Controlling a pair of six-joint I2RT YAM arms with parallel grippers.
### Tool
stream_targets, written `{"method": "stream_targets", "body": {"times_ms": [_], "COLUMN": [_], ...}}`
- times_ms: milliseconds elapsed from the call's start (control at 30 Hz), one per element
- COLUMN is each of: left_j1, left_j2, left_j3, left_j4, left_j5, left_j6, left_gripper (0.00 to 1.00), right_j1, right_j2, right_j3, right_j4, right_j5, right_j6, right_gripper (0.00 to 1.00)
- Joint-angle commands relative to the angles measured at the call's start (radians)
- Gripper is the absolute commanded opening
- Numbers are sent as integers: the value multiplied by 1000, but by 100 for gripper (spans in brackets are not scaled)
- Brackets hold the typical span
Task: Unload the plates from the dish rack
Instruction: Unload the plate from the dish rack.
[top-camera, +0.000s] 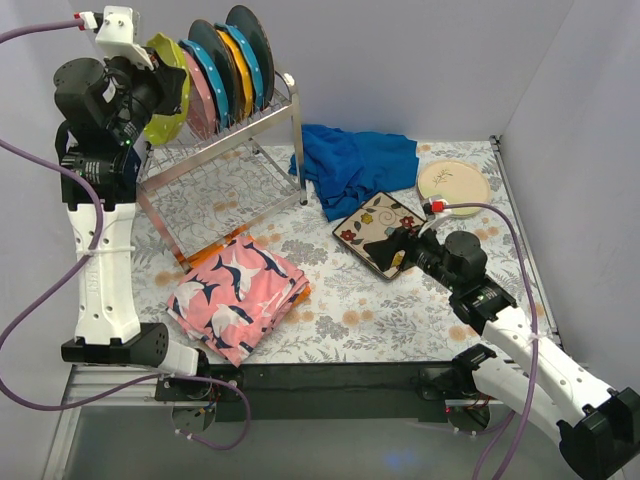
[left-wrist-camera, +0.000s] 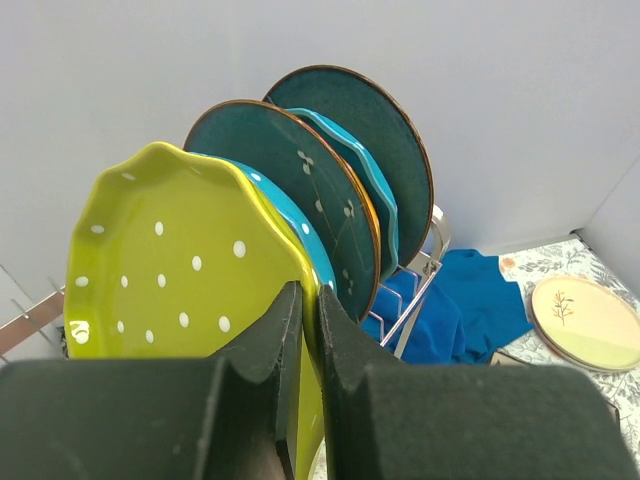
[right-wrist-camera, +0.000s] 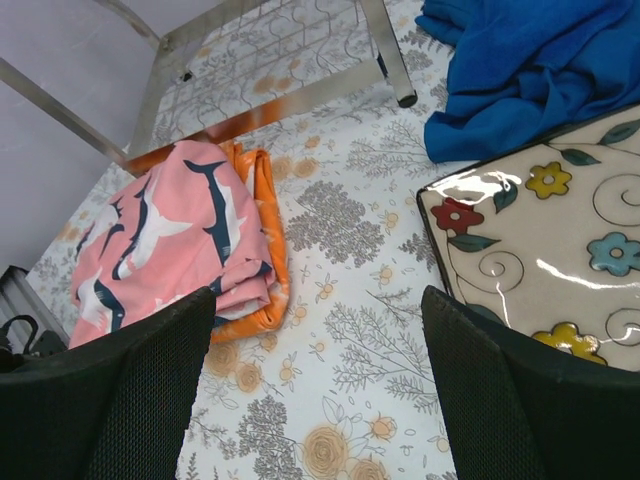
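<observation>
The dish rack (top-camera: 235, 140) stands at the back left with several plates upright in a row: pink dotted (top-camera: 200, 92), teal (left-wrist-camera: 290, 215), orange (top-camera: 238, 62) and dark teal (left-wrist-camera: 375, 140). At the row's left end is the yellow-green dotted plate (left-wrist-camera: 170, 270). My left gripper (left-wrist-camera: 310, 292) is shut on its rim from the side. A square floral plate (right-wrist-camera: 545, 225) lies flat on the table at the right, and a round cream plate (top-camera: 453, 183) lies behind it. My right gripper (right-wrist-camera: 318, 330) hangs open near the square plate, holding nothing.
A crumpled blue cloth (top-camera: 350, 165) lies between the rack's right leg and the flat plates. A folded pink patterned cloth (top-camera: 240, 290) lies at the front left, with an orange edge (right-wrist-camera: 268, 240) showing under it. Walls close in the back and the right side.
</observation>
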Motion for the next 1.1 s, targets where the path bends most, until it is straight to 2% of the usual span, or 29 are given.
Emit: {"method": "stream_targets", "body": {"times_ms": [0, 333, 800, 1067], "left_j1": [-2, -2, -2, -2], "left_j2": [-105, -153, -188, -279], "left_j3": [19, 39, 35, -91], "left_j4": [122, 59, -9, 9], "left_j5": [-26, -37, 66, 123], "left_j6": [58, 44, -11, -31], "left_gripper": [0, 0, 0, 0], "right_j1": [19, 48, 71, 97], "right_j2": [-7, 39, 32, 162], "right_j3": [87, 122, 159, 322], "right_j4": [22, 36, 33, 125], "right_j5": [-2, -28, -15, -32], "right_j6": [31, 86, 134, 278], "right_gripper": [88, 88, 87, 88]}}
